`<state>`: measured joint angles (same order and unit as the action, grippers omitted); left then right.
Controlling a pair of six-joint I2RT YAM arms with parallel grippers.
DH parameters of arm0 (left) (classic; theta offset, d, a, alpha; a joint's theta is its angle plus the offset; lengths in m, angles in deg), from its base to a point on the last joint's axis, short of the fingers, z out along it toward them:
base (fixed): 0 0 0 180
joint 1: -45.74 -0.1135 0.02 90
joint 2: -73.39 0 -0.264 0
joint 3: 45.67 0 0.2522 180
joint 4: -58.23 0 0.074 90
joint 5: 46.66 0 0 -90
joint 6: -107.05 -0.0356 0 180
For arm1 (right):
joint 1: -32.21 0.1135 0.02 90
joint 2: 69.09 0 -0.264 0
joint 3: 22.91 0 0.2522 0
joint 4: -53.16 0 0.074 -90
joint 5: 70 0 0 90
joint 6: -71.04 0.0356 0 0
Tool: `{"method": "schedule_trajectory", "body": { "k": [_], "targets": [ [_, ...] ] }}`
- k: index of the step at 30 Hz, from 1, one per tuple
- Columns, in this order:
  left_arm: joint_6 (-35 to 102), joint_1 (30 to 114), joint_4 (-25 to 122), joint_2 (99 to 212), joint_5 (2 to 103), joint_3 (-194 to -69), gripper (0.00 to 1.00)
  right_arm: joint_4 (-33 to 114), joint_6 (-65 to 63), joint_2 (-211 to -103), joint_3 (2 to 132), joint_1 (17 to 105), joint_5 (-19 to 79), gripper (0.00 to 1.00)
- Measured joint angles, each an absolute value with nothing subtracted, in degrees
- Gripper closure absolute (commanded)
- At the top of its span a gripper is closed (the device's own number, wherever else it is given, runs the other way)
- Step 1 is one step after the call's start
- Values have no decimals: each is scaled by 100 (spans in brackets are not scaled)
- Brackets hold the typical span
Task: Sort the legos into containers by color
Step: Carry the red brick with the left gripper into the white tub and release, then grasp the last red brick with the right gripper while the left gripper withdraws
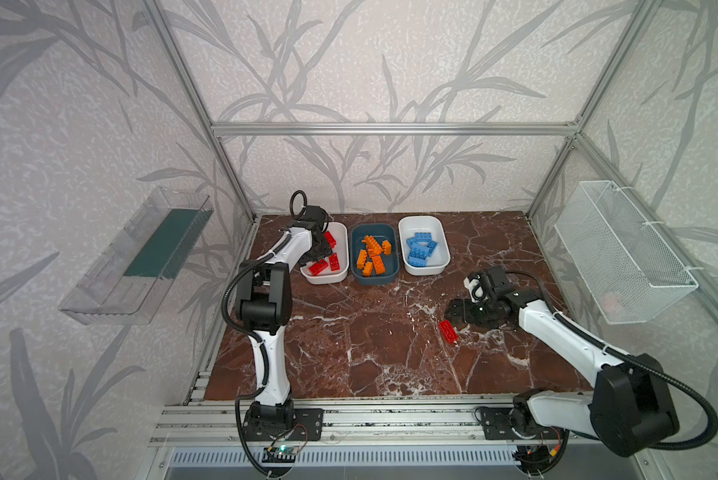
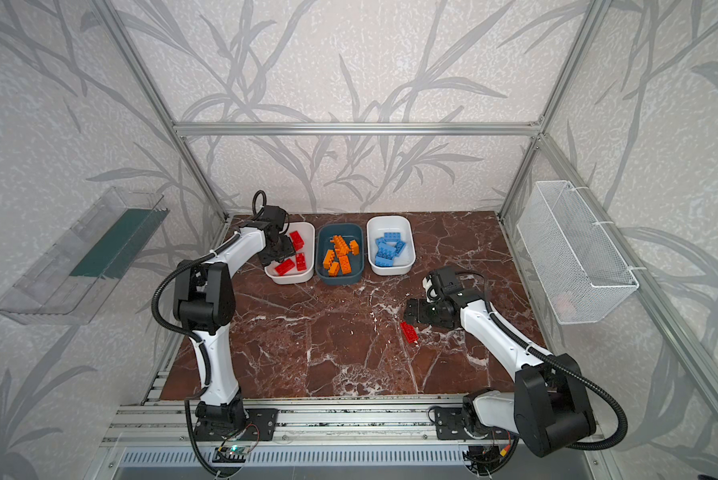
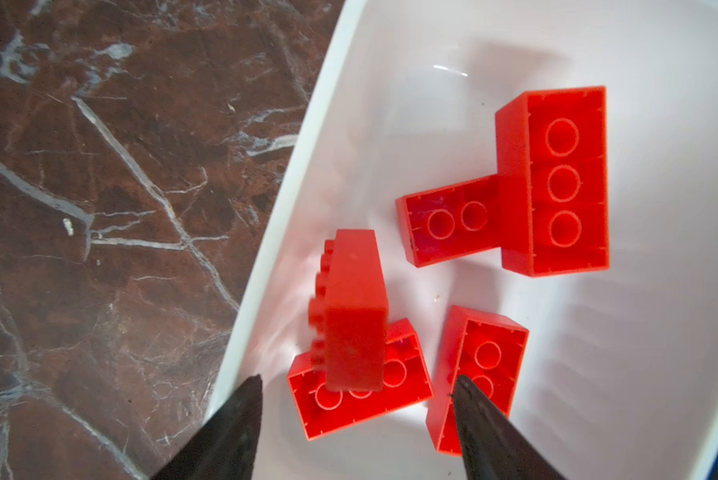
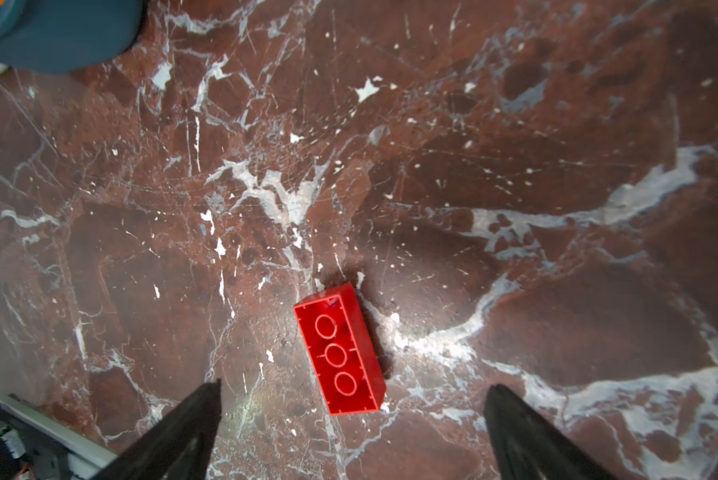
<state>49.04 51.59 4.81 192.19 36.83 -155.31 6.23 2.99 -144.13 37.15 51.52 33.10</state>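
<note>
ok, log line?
left jaws open over white plastic tub of red studded bricks | right jaws open over lone red studded brick on marble table

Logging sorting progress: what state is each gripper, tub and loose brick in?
left gripper, open over left white tub
right gripper, open over stray red brick
blurred red brick, ungripped, falling into that tub
stray red brick, studs down on table
left white tub, red bricks only
teal tub, orange bricks only
right white tub, blue bricks only
</note>
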Motion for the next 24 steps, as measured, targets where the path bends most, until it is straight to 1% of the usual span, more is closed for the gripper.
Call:
{"method": "schedule_trajectory", "body": {
  "k": [3,4,6,7,13,16,20,24],
  "targets": [
    [4948,5207,588,18727,3808,-15035,19,575,251,-14687,3881,5377,3198,6],
    [4983,5218,634,18474,3839,-14805,19,579,242,-14778,3908,5443,3164,7],
    [5029,5281,684,17949,3867,-14392,16,571,238,-14942,3923,5574,3087,10],
    [5064,5342,723,17658,3867,-14178,16,569,245,-15034,3934,5646,3043,13],
    [5284,6107,1027,16043,3633,-12823,15,577,238,-15528,3984,5930,2930,21],
    [5403,6544,1112,15490,3478,-12167,15,582,242,-15589,3984,5976,2844,31],
    [5582,7056,1132,14861,3146,-11302,16,665,269,-15589,3916,6046,2705,47],
    [5772,7274,1101,14209,2980,-10644,16,682,341,-15594,3744,6197,2447,53]
  ]
}}
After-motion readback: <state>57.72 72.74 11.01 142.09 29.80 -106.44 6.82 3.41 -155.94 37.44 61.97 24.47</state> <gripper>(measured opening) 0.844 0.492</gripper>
